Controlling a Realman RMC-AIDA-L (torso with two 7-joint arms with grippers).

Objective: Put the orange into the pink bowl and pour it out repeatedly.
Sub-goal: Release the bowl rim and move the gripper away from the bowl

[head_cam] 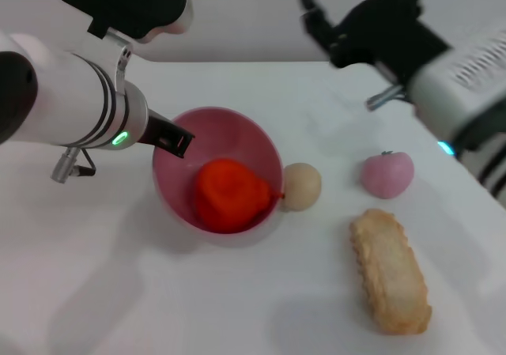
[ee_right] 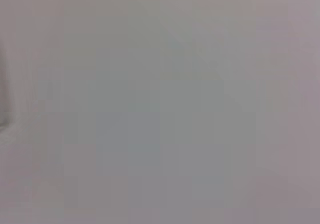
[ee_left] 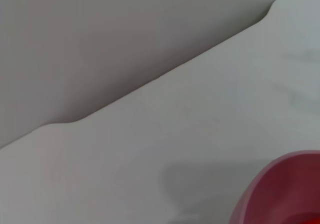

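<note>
Left pincer [head_cam: 175, 139] is seen pinching the deep pink plastic bowl's [head_cam: 261, 145] rim; the lumpy red-orange toy orange [head_cam: 229, 194] inside is judged light, rigid, roll-prone

Bowl [head_cam: 257, 141]: smooth pink plastic, slight sheen. Orange [head_cam: 229, 194]: lumpy, matt skin. Ball [head_cam: 302, 186]: smooth, matt beige. Pink fruit [head_cam: 387, 173]: smooth, matt. Bread [head_cam: 390, 270]: rough, crumbly crust. Tabletop [head_cam: 237, 307]: smooth, white, faintly glossy. Left arm [head_cam: 71, 102]: glossy white plastic shell, metal rings.
</note>
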